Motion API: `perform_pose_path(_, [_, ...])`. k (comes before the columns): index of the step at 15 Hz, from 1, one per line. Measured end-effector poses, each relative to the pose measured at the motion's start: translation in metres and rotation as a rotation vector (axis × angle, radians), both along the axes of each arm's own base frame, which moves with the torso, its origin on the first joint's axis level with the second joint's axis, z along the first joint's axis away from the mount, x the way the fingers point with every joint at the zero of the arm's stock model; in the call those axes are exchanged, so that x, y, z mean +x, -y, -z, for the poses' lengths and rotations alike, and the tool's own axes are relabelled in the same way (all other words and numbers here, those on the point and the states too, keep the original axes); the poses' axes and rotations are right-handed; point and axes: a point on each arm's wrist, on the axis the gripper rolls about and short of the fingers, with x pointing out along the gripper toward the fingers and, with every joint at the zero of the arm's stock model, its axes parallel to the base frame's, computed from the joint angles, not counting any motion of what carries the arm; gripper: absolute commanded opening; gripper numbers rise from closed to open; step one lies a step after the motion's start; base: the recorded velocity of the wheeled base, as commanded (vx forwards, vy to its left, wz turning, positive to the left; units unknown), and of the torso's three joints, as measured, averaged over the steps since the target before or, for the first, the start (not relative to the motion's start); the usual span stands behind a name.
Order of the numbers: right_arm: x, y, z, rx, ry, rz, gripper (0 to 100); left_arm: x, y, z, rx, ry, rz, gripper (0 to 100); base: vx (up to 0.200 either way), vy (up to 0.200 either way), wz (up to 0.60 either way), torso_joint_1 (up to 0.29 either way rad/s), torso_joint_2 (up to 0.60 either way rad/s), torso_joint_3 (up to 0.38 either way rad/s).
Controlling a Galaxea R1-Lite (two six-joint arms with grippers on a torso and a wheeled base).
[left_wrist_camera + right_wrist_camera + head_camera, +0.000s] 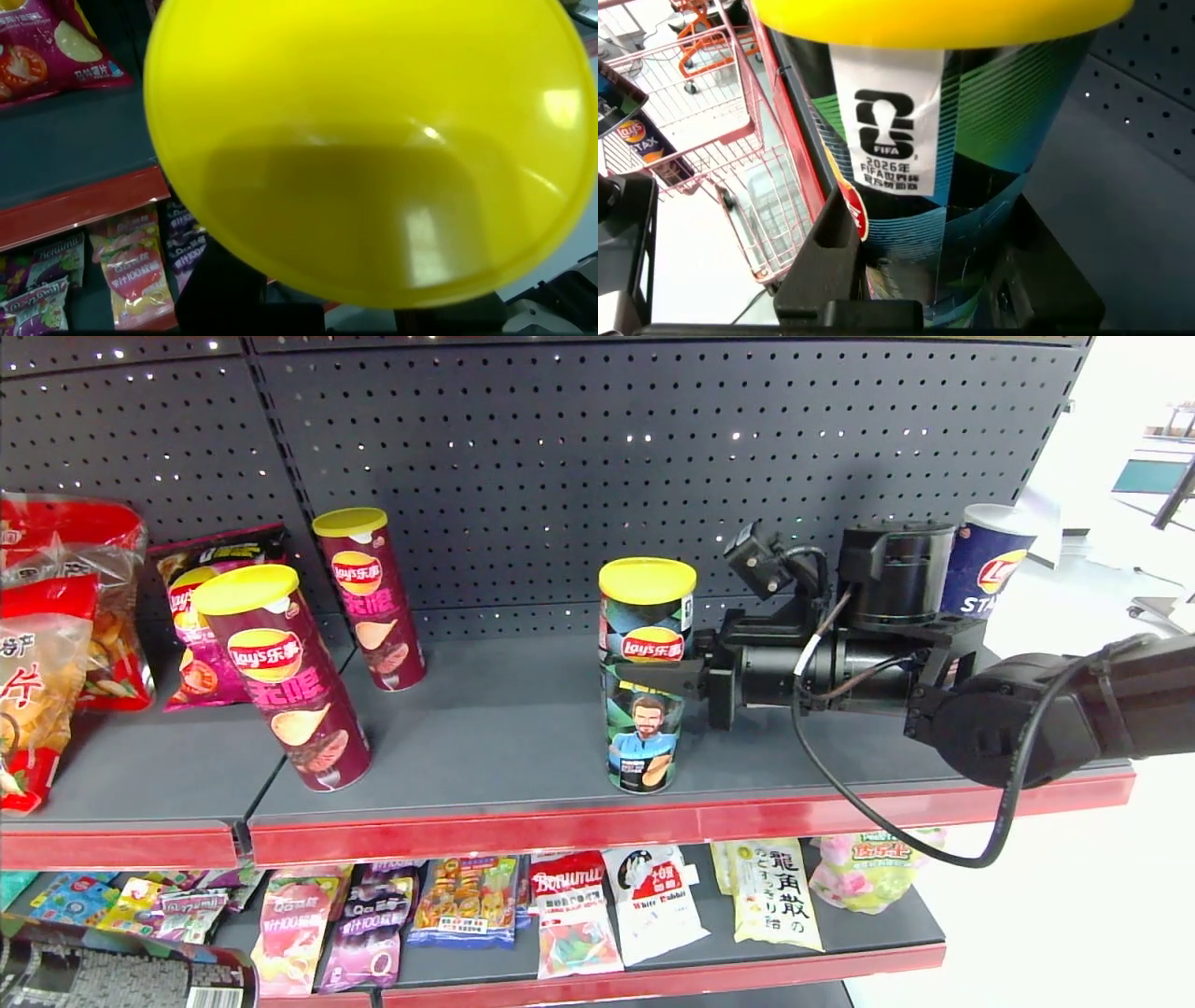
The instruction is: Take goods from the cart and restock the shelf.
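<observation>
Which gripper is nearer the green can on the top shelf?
Right. The right gripper grips the green can at mid-height, on the shelf. The left gripper is apart from it, off toward the shelf's left end, behind a yellow lid.

Yellow-lidded green can [642, 737] upright on shelf [504, 728]

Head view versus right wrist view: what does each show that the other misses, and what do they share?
Head view only: a maroon can at the front, another behind it, chip bags, and snack packets on the lower shelf. Right wrist view only: the pink cart. Both: the right gripper shut on the yellow-lidded green can standing on the shelf.
</observation>
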Motion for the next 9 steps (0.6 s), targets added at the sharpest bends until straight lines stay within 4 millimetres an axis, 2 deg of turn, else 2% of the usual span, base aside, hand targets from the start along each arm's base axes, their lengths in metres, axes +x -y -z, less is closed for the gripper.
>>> perform_pose_path(9, [-0.0035,-0.0036,0.0057,-0.012,-0.011,-0.003,0,-0.0002,0.0000,-0.0004,-0.001,0.002,0.001,0,0.000,0.000,0.00,0.000,0.00,0.000])
